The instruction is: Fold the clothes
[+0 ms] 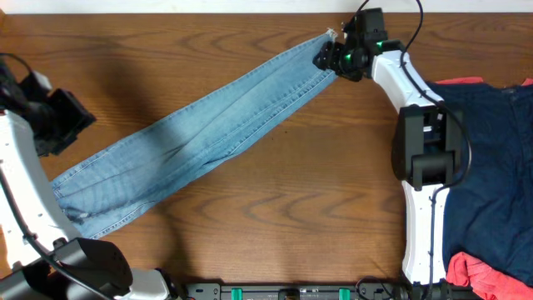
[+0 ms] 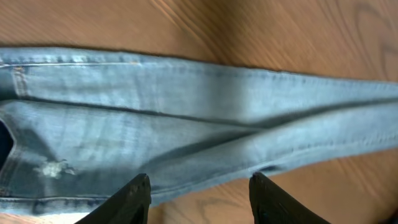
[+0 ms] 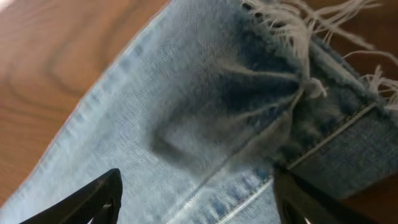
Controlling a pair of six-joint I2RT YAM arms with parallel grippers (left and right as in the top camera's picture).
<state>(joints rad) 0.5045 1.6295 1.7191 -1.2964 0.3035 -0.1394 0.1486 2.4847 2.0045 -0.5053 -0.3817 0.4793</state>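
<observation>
Because the jeans [image 1: 200,137] lie flat on the table [image 1: 283,225] as one long diagonal strip, their long axis runs from one arm to the other. The right gripper [image 1: 326,57] sits over their frayed hem [image 3: 298,37], jaws spread wide with nothing pinched. The left gripper [image 2: 199,186] hovers beside the waist end [image 1: 83,204], likewise spread and empty. A lengthwise fold probably falls to the right arm.

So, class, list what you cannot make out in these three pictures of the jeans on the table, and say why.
Overhead: the waist end of the jeans, partly covered by the left arm.
Overhead: the navy garment, cut off by the right edge; the red garment lies mostly beneath it.
Right wrist: whether the right tool touches the denim; the view is blurred.
</observation>
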